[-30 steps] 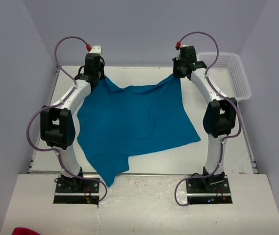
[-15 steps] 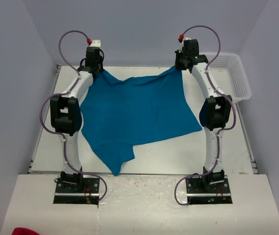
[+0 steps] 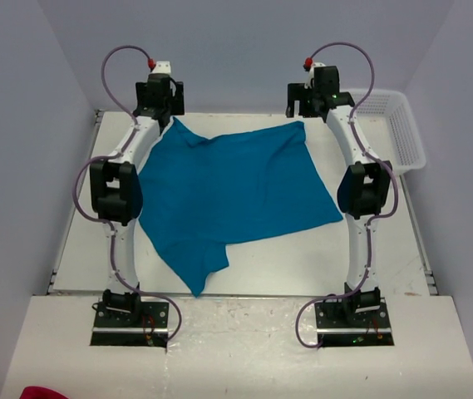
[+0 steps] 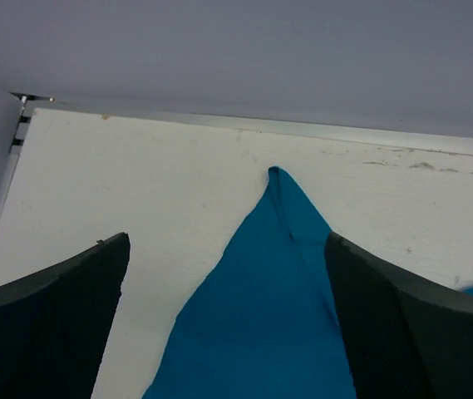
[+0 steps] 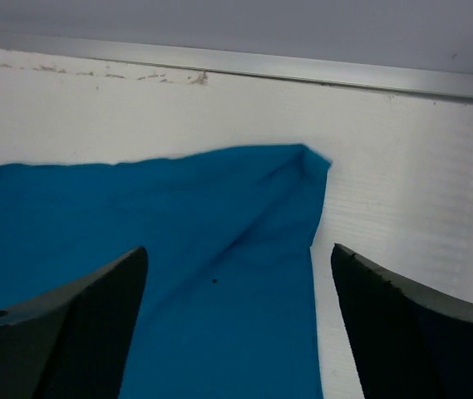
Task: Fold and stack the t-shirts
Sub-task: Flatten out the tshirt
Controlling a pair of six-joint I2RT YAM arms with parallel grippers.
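- The teal t-shirt (image 3: 236, 195) lies spread on the table (image 3: 78, 249) between the 2 arms, with 1 corner reaching the near edge.
- The left gripper (image 3: 160, 101) has its fingers wide apart, holding nothing, over the shirt's far left corner.
- The right gripper (image 3: 309, 101) has its fingers wide apart, holding nothing, over the far right corner.
- A white basket (image 3: 398, 125) sits at the table's far right.

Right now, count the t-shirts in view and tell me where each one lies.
1. The teal-blue t-shirt lies spread across the middle of the table. A red scrap at the near left edge is too cropped to identify.
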